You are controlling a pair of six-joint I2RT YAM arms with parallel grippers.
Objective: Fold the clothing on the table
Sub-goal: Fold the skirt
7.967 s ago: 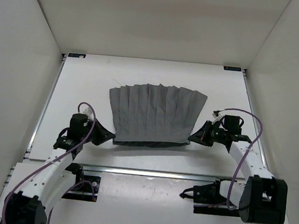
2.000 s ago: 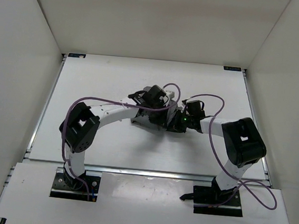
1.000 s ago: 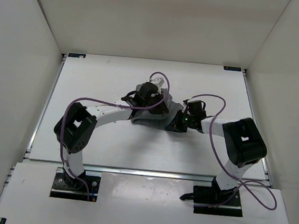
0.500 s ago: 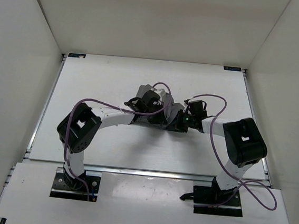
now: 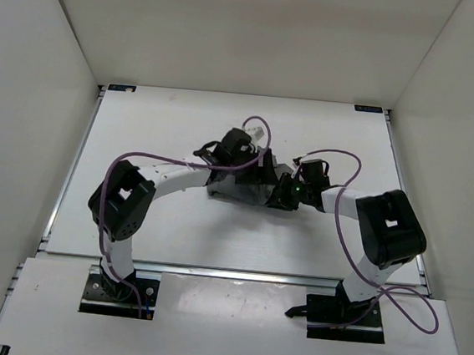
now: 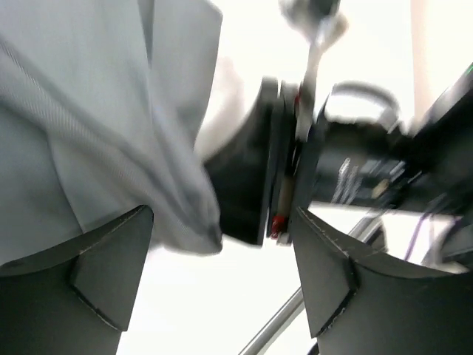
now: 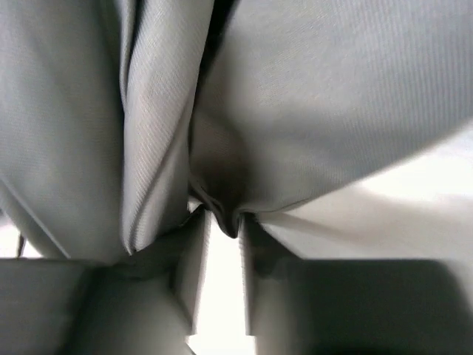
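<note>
Grey cloth, the pleated garment (image 5: 234, 191), lies gathered into a small heap near the middle of the white bench (image 5: 158, 120). It is far narrower than a spread skirt would be, and both arms reach in over it from either side.

The left tool (image 6: 222, 214) stands wide apart. In its wrist view the two dark fingers (image 6: 96, 288) frame bare bench and the black body of the other arm. A draped edge of the cloth hangs just beside one finger without being caught between them, so this tool grips nothing.

The right tool (image 7: 224, 222) sits low against the heap. Its fingers are close together, with only a thin slit of light between them, and a small tuck of cloth dips into that slit at the tips. Whether the tuck is pinched or only resting there I cannot tell.

Both tools meeting at one spot suits a fold that lays one side of the garment onto the other. The spread left tool reads as a let-go over the stack, and the right tool's low position would steady the layers against sliding. The heap looks bunched rather than flat, so I judge the fold unfinished and in need of smoothing.
</note>
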